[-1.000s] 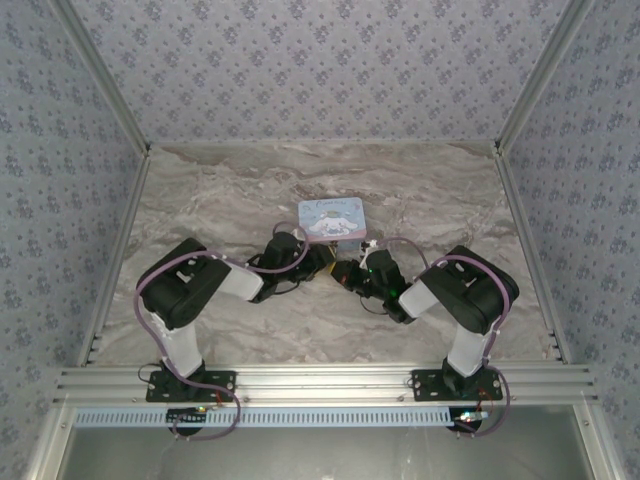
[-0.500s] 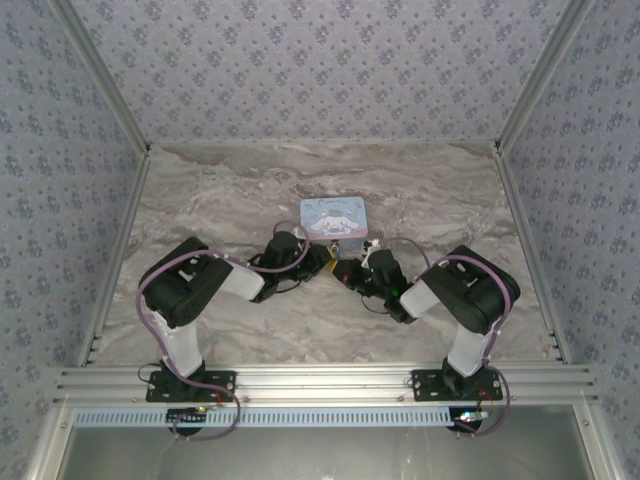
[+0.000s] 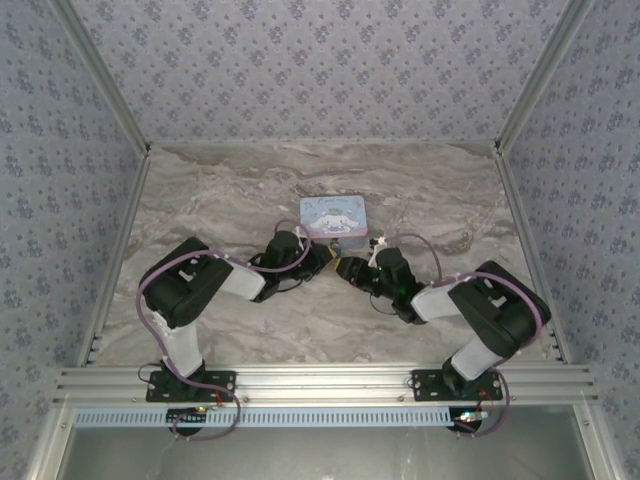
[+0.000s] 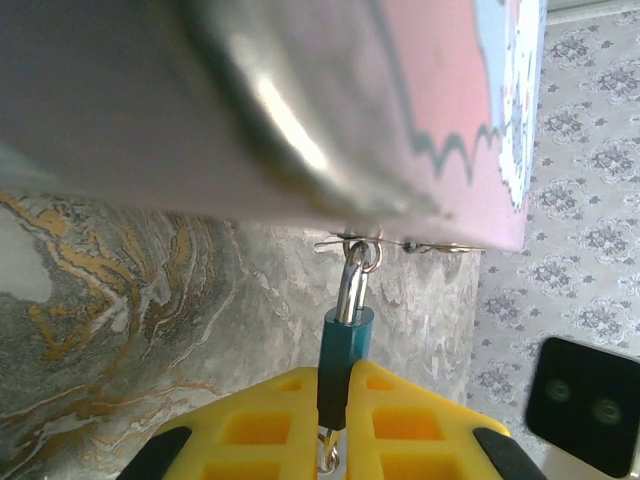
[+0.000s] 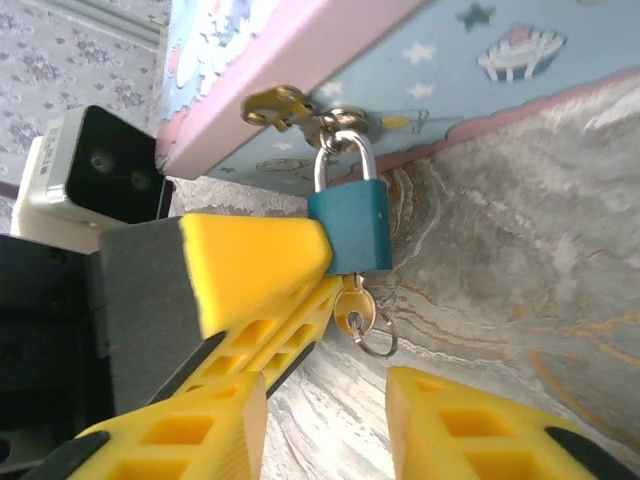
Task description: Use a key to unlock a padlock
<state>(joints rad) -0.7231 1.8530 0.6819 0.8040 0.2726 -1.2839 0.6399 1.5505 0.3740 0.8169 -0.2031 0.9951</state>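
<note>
padlock (image 5: 350, 232): small, blue body, hanging by its shackle (image 5: 341, 152) from the hasp (image 5: 274, 104) on the side of the tin (image 5: 300, 40); at the tin's near side, about mid-table.
shackle: silver, threaded through the hasp ring; both legs seated in the body as far as can be told.
key (image 5: 351, 313): head poking out of the padlock's underside, thin key ring (image 5: 379, 343) dangling from it.
left gripper (image 4: 338, 382): clamped on the padlock body, yellow fingers (image 4: 262, 420) pressed against its two flat faces; key head just visible below the body, between the fingers.
right gripper (image 5: 327, 388): jaws spread wide, nothing between them; yellow fingertips (image 5: 462, 425) just below the key and ring, not touching either.
tin: light blue with a pink edge and cartoon lid, flat on the table (image 3: 220, 200).
table: grey marbled top, patterned walls on three sides.
top view: both wrists angled inward, meeting just in front of the tin's near edge; left arm bent in from the left, right arm from the right.
</note>
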